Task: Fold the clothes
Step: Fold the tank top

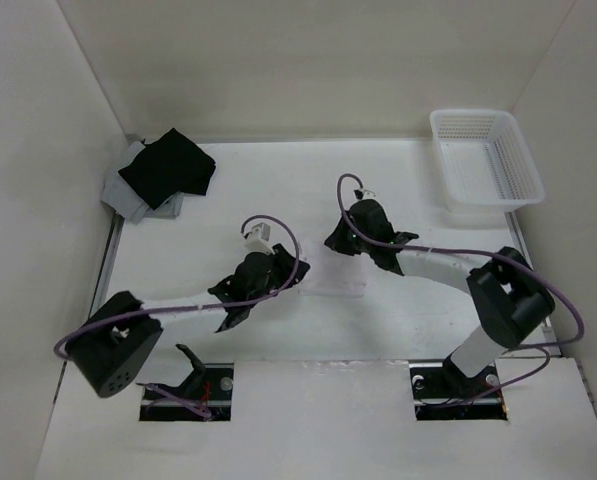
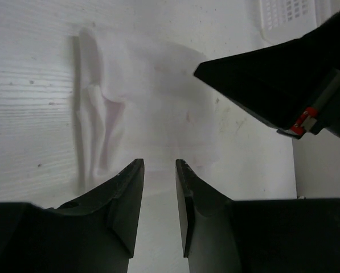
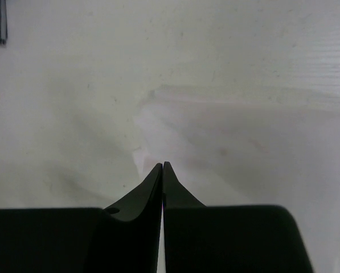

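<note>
The clothes (image 1: pixel 334 279) are one thin white garment with a faint pink tint, lying flat mid-table between both arms. In the left wrist view the garment (image 2: pixel 158 96) is spread ahead, with a bunched fold along its left side. My left gripper (image 2: pixel 159 164) (image 1: pixel 296 270) is open at the garment's near edge, with nothing between its fingers. My right gripper (image 3: pixel 163 164) (image 1: pixel 333 240) is shut, its tips at a corner of the garment (image 3: pixel 232 131). Whether fabric is pinched there does not show. The right gripper (image 2: pixel 272 79) hangs over the garment's right side.
A white plastic basket (image 1: pixel 523 165) (image 2: pixel 289 14) stands at the back right. A black garment (image 1: pixel 168 165) lies on a grey cloth stack (image 1: pixel 123 195) at the back left. White walls close in the table on three sides.
</note>
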Available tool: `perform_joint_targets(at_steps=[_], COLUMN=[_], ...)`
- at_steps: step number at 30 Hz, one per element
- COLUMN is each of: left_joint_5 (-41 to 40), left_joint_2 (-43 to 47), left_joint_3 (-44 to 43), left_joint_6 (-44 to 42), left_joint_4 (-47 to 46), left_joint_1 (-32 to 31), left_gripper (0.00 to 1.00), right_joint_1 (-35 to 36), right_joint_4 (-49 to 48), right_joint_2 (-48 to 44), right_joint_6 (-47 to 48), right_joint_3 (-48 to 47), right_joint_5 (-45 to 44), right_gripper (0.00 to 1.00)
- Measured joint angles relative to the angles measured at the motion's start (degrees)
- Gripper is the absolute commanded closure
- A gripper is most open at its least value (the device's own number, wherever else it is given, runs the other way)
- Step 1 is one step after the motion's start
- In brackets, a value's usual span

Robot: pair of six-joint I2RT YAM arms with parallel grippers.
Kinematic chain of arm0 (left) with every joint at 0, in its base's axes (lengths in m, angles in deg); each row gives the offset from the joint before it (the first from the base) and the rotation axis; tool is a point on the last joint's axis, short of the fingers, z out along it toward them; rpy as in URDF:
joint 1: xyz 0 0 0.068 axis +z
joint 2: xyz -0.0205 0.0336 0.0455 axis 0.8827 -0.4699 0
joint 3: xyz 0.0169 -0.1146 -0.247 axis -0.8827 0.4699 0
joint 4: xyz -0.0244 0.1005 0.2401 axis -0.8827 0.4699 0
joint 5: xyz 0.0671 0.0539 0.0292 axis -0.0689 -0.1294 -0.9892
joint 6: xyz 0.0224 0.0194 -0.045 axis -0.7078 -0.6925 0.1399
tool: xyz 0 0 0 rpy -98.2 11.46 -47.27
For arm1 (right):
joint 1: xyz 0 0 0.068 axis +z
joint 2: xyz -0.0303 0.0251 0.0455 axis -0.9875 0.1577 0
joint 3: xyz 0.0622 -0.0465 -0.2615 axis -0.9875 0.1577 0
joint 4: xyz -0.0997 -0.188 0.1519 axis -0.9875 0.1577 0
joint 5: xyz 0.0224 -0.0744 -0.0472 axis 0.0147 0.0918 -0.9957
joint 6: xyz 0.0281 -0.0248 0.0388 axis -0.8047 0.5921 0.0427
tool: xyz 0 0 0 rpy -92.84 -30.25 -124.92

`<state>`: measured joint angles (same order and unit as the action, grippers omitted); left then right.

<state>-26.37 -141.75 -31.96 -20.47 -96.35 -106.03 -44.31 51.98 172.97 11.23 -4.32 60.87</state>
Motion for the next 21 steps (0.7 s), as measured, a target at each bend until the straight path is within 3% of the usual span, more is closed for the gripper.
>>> perform_joint_targets(at_steps=[5, 11, 15, 21], left_joint_5=[-2.7, -9.2, -10.9, -12.1], left_joint_2=[-10.1, -12.3, -15.7, -19.5], left_joint_3=[-3.9, -4.7, -6.8, -8.5], left_joint_6=[-1.2, -3.6, -4.7, -5.0], left_joint_4=[-3.3, -1.4, -1.0, 0.2], left_joint_1=[-2.1, -3.8, -4.5, -4.5], left_gripper=[0.77, 0.76, 0.76, 0.90], right_joint_1=[0.3, 0.5, 0.5, 0.4], right_joint_4=[-5.0, -8.0, -9.2, -10.5], right_joint_2=[7.5, 12.4, 13.8, 16.2], right_joint_6=[-0.1, -0.3, -0.4, -0.4], right_joint_3=[-0.6, -2.2, -3.8, -6.2], right_joint_5=[6.3, 8.9, 9.7, 10.8], right_gripper=[0.94, 0.80, 0.77, 0.77])
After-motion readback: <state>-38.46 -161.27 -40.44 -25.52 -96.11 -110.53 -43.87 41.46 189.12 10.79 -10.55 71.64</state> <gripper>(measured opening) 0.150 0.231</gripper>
